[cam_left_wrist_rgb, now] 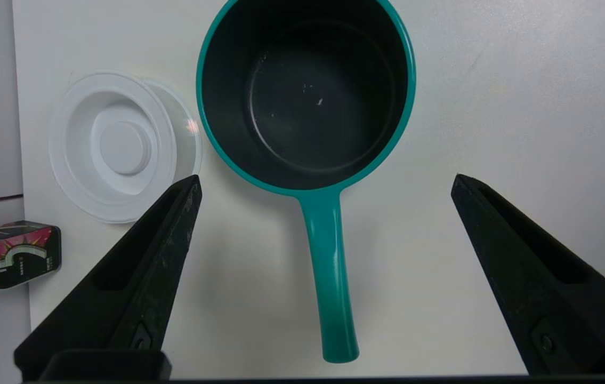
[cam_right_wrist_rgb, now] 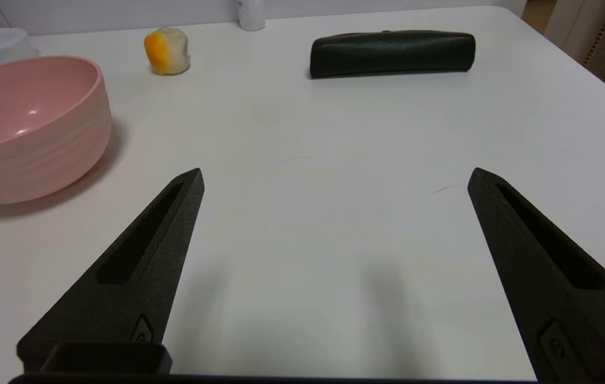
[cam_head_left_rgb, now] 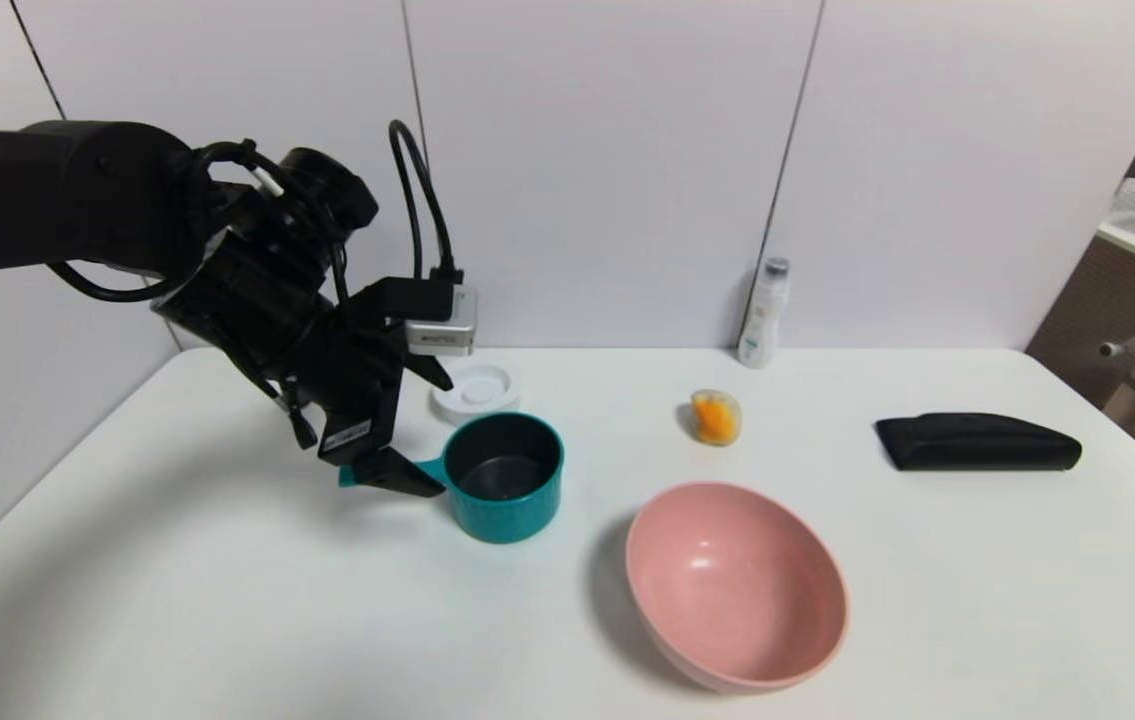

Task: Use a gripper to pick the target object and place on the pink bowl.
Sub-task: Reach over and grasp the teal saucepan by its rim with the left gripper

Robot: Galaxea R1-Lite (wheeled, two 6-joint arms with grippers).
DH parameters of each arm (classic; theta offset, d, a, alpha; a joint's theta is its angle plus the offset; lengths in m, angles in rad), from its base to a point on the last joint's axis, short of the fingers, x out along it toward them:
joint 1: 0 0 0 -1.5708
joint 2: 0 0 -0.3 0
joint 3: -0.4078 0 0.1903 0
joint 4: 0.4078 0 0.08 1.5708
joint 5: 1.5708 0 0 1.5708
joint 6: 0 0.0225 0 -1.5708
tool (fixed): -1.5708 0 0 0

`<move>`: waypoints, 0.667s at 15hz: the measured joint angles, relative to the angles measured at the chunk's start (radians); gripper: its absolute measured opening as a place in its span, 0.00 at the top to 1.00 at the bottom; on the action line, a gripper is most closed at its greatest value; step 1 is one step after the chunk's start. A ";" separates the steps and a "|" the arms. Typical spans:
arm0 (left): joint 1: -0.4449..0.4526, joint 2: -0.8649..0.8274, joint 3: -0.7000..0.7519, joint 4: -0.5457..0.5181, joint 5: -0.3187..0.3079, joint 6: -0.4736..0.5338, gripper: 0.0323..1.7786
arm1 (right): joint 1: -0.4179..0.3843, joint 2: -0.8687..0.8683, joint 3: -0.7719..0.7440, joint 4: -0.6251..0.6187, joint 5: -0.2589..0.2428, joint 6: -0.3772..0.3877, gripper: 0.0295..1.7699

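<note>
We see the white table (cam_head_left_rgb: 227, 600) w/ the pink bowl (cam_head_left_rgb: 735, 585) near its front edge, empty, right of centre. The black pouch (cam_head_left_rgb: 977, 441) lies toward the right edge. The teal saucepan (cam_head_left_rgb: 504, 475) sits upright mid-table, left of the bowl & apart from it, handle (cam_left_wrist_rgb: 330, 277) pointing toward the left edge. Our left gripper (cam_head_left_rgb: 417, 430) hovers over that handle, fingers spread wide, one each side, touching nothing & holding nothing. The right gripper (cam_right_wrist_rgb: 334, 176) is low over bare table near the front-right corner, also wide open, empty. Behind the pan: white dish (cam_head_left_rgb: 475, 388). Toward the back edge: white bottle (cam_head_left_rgb: 763, 315), orange-yellow lump (cam_head_left_rgb: 715, 416).
</note>
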 joint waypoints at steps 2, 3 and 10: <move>0.000 0.013 -0.005 0.000 0.001 -0.007 0.05 | 0.000 0.000 0.000 0.000 0.000 0.000 0.03; 0.000 0.017 -0.007 -0.001 0.002 -0.011 0.05 | 0.000 0.000 0.000 0.000 0.000 0.000 0.03; -0.002 0.066 -0.038 -0.060 0.003 -0.050 0.05 | 0.000 0.000 0.000 0.000 0.000 0.000 0.03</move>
